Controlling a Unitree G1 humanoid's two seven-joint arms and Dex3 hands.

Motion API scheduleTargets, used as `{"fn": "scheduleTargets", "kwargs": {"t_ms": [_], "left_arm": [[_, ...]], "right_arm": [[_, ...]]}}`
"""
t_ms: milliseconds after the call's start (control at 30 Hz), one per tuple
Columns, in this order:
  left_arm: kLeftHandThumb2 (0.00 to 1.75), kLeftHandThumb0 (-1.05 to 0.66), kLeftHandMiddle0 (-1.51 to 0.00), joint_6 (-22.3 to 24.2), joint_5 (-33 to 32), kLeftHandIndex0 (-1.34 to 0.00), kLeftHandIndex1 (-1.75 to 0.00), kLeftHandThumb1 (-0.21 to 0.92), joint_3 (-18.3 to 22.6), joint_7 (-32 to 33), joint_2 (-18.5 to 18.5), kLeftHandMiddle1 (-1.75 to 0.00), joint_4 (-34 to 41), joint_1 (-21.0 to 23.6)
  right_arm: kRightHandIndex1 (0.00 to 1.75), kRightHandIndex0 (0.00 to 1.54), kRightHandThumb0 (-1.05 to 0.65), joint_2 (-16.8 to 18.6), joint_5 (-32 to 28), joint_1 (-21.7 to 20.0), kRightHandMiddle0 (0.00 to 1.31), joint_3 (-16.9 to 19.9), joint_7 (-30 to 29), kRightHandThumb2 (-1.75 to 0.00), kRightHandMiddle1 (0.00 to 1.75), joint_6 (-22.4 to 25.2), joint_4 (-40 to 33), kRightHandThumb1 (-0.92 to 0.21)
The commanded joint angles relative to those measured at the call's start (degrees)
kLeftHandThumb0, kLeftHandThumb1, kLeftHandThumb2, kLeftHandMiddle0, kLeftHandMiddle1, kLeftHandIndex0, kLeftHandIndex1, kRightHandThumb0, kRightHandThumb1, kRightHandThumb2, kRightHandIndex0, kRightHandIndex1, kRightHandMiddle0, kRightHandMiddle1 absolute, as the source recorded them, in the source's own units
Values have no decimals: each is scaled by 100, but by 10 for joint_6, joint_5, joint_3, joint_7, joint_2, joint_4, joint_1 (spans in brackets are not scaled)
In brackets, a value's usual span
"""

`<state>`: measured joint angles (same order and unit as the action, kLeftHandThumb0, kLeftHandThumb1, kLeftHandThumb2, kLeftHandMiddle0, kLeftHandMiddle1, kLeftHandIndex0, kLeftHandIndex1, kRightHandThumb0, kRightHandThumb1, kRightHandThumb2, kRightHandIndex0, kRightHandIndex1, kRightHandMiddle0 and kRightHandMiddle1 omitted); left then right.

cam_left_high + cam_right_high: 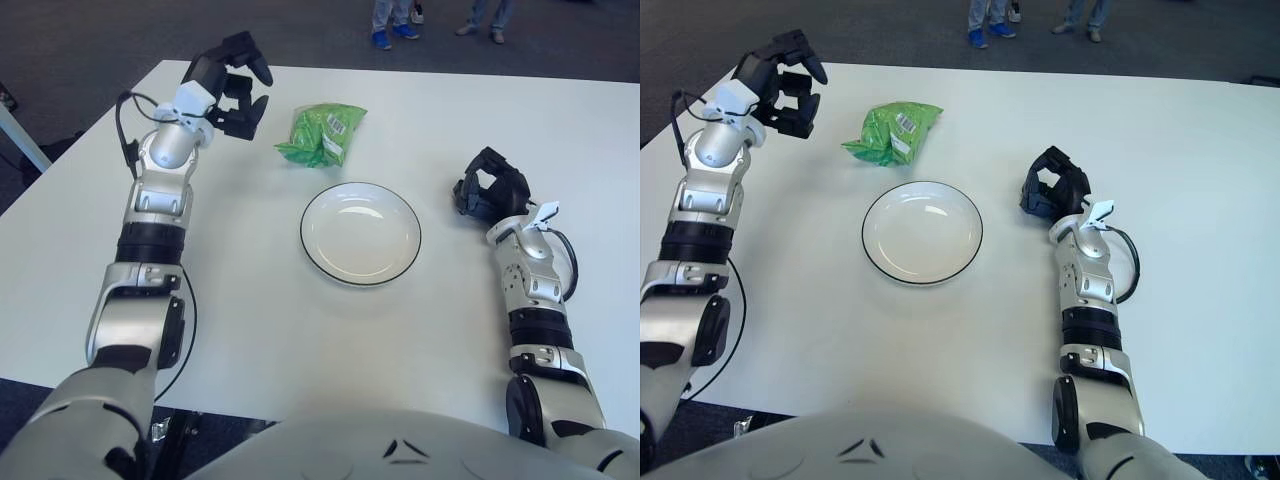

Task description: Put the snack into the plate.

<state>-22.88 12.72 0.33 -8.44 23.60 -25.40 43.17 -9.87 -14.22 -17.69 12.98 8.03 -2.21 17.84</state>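
Note:
A green snack bag [322, 134] lies on the white table [300, 340] just behind the plate. The white plate [360, 233] with a dark rim sits mid-table and holds nothing. My left hand [232, 92] is raised above the table to the left of the bag, fingers spread and holding nothing. A gap separates it from the bag. My right hand [488, 190] shows to the right of the plate with fingers curled, empty.
The table's far edge [400, 70] runs behind the bag, with dark carpet beyond. People's feet [392, 36] stand on the floor past that edge. A cable [127, 120] loops off my left wrist.

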Motion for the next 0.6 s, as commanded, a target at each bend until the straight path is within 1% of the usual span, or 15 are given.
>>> {"fn": "scheduleTargets", "kwargs": {"t_ms": [0, 133, 267, 333, 400, 433, 467, 500, 533, 567], "left_arm": [[129, -47, -126, -40, 58, -59, -175, 34, -23, 40, 21, -175, -35, 38], [129, -48, -127, -74, 110, -60, -175, 34, -52, 50, 46, -175, -58, 59], [129, -48, -124, -120, 185, -60, -175, 34, -95, 74, 78, -175, -100, 97], [125, -47, -116, -146, 219, -57, -175, 37, -117, 91, 91, -175, -131, 120], [121, -46, -105, -161, 232, -55, -175, 40, -127, 104, 96, -175, -149, 131], [120, -45, -103, -173, 253, -54, -175, 41, -140, 119, 100, -175, -162, 143], [119, -45, -97, -183, 269, -53, -175, 42, -150, 132, 104, -174, -174, 152], [116, -44, -89, -191, 292, -51, -175, 44, -167, 149, 104, -174, -196, 168], [121, -29, -80, -197, 307, -46, -175, 40, -179, 162, 103, -171, -213, 180], [122, -23, -77, -204, 319, -45, -175, 39, -190, 171, 103, -169, -229, 191]], "right_arm": [[175, 130, -47, 16, 1, 36, 59, -4, -2, -128, 175, 20, 19, -35], [175, 130, -47, 15, 1, 36, 59, -4, -2, -128, 175, 23, 18, -35], [175, 130, -47, 15, -2, 35, 59, -3, -1, -127, 175, 29, 17, -36], [175, 130, -47, 17, -3, 37, 58, -3, -1, -127, 175, 31, 14, -36], [175, 130, -47, 17, -3, 37, 58, -3, -1, -127, 175, 32, 13, -36], [175, 130, -47, 17, -4, 37, 58, -3, 0, -127, 175, 31, 12, -36], [175, 130, -47, 17, -4, 37, 58, -3, 0, -127, 175, 31, 12, -36], [175, 130, -47, 18, -5, 37, 58, -2, 1, -127, 175, 31, 12, -36], [175, 130, -47, 18, -5, 37, 58, -2, 2, -127, 175, 31, 12, -36], [175, 130, -47, 18, -5, 37, 58, -2, 2, -127, 175, 31, 13, -36]]}}
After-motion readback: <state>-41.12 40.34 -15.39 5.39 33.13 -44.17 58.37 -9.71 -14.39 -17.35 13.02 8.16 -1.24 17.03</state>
